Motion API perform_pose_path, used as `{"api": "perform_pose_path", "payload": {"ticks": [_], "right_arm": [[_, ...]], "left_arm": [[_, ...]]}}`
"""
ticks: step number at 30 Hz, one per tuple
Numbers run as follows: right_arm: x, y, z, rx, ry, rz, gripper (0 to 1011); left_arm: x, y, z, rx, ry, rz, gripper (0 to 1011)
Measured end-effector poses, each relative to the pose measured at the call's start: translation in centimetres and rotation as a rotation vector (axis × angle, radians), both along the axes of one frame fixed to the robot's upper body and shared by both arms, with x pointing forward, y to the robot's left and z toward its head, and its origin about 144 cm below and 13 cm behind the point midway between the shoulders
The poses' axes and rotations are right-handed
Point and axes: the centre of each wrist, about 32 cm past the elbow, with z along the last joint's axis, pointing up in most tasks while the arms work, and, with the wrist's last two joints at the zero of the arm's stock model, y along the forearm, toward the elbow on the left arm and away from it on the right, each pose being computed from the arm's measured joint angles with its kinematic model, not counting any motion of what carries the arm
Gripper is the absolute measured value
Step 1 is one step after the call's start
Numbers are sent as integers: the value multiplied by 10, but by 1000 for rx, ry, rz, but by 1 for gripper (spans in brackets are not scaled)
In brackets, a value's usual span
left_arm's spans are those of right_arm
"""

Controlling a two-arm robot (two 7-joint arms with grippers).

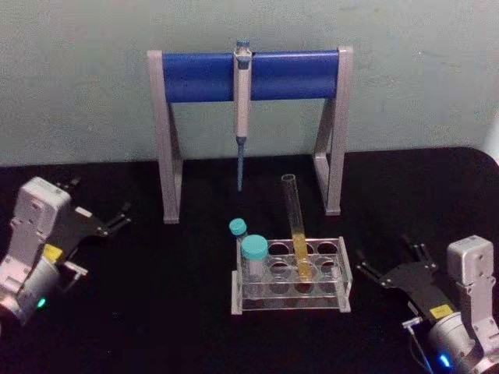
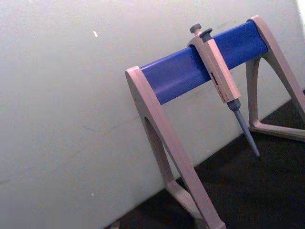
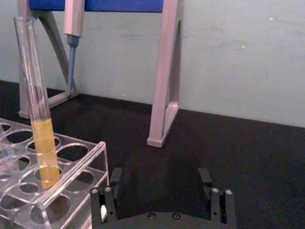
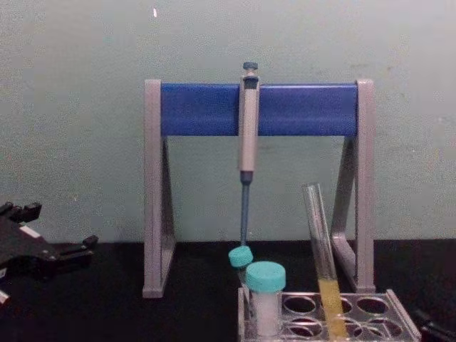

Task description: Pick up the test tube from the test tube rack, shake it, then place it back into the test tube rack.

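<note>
The test tube (image 1: 296, 226) stands leaning slightly in the test tube rack (image 1: 344, 274) at the table's middle, yellow liquid in its lower part. In the chest view the test tube (image 4: 322, 246) rises from the rack (image 4: 397, 322) beside the capped vials. My right gripper (image 1: 390, 259) moves slowly, open, low over the table just right of the rack, holding nothing. The right wrist view has that gripper (image 3: 159, 175) open, with the test tube (image 3: 37, 114) and rack (image 3: 78, 164) off to one side of it. Far left, my left gripper (image 1: 101, 199) is parked, open and empty, also visible as the left gripper (image 4: 55, 229).
A grey-and-blue pipette stand (image 1: 249, 75) spans the table behind the rack, with a pipette (image 1: 242, 109) hanging from its bar. Two teal-capped vials (image 1: 254, 257) sit in the rack's left side. The black table (image 1: 156, 312) meets a pale wall behind.
</note>
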Motion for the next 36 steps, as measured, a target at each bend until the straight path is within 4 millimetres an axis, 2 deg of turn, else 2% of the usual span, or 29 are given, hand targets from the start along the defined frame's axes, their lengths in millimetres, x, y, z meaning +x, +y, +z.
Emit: {"api": "perform_pose_path", "payload": {"ticks": [36], "right_arm": [[1,1,-1,-2,7,5,1000]], "left_arm": [[0,0,0,0,0,0,1010]]}}
